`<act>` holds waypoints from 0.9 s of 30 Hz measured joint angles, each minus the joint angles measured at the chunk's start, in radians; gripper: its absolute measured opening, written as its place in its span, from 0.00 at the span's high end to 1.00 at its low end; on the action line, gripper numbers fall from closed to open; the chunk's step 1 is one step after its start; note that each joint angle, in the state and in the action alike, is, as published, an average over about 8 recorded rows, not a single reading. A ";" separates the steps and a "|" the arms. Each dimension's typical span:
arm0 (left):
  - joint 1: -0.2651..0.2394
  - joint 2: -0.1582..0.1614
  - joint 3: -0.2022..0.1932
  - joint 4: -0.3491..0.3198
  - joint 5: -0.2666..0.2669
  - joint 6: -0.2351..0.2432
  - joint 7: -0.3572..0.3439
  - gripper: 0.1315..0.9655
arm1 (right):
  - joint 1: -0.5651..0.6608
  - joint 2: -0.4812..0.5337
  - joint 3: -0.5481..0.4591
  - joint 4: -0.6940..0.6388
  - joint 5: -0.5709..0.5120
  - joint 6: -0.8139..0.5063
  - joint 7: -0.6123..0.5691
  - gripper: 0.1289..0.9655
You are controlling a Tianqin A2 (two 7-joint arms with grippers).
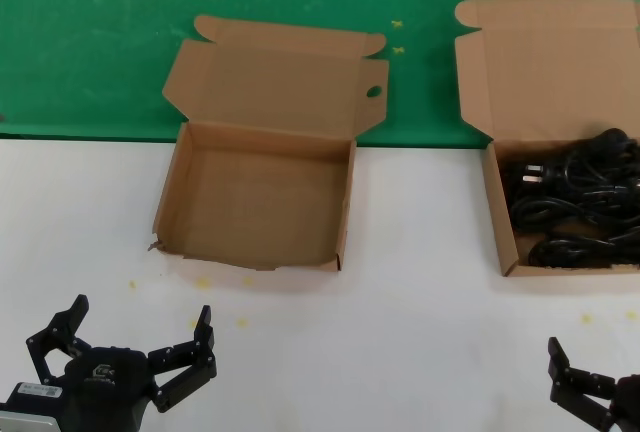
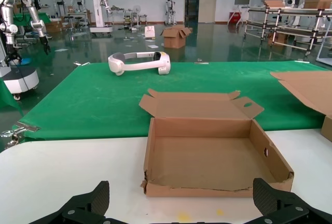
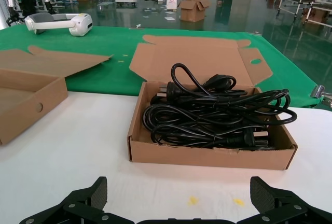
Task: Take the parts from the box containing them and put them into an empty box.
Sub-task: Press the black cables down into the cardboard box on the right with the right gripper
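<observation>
Tangled cords (image 3: 218, 112), both grippers idle, jaws wide.
Right gripper (image 3: 179, 203) faces full box (image 3: 207, 154); a grab may drag several cords. Left gripper (image 2: 181, 206) waits by empty box (image 2: 161, 130).

- Your left gripper (image 1: 135, 337): matte black, angular linkage fingers (image 1: 203, 337) with small screw heads at the joints.
- Its body carries a faint pale logo on top; a light grey block with a small label sits at its rear.
- Your right gripper (image 1: 585, 387): same black jointed build, only partly in view.
</observation>
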State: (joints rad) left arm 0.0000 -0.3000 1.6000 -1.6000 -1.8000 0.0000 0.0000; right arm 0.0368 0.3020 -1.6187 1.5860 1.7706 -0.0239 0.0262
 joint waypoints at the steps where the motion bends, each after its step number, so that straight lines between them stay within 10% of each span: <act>1: 0.000 0.000 0.000 0.000 0.000 0.000 0.000 0.00 | 0.000 0.000 0.000 0.000 0.000 0.000 0.000 0.00; 27: 0.000 0.000 0.000 0.000 0.000 0.000 0.000 0.00 | -0.011 0.035 -0.010 0.012 0.005 0.026 -0.006 0.00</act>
State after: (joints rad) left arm 0.0000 -0.3000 1.6000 -1.6000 -1.8000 0.0000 0.0000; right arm 0.0257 0.3366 -1.6292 1.5983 1.7756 0.0019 0.0199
